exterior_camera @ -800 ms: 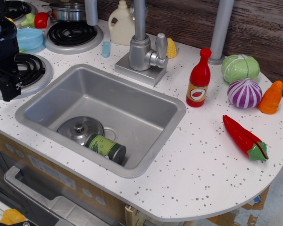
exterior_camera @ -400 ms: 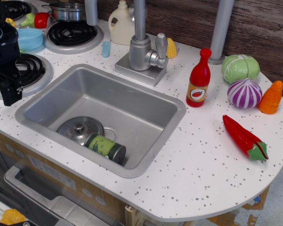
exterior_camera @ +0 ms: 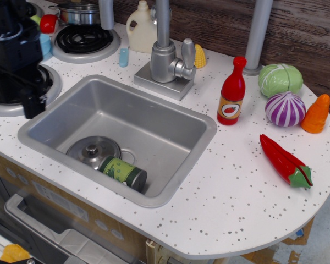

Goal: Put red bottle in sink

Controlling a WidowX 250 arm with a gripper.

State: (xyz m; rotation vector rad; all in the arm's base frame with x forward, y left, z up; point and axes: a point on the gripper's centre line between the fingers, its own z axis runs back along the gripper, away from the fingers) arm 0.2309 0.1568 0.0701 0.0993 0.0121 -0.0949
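The red bottle stands upright on the white speckled counter, right of the sink, with its red cap up and its orange label facing me. The grey sink fills the middle of the view. It holds a round metal lid and a green can lying on its side. My black gripper is at the far left, over the sink's left rim and the front stove burner, far from the bottle. Its fingertips are dark and I cannot make out their gap.
A grey faucet stands behind the sink. A cream jug, a corn piece, a cabbage, a purple onion, an orange carrot and a red chili pepper lie around the bottle. Stove burners are at the back left.
My gripper has moved right from the left edge toward the sink's left rim. The red bottle and the other objects have not moved.
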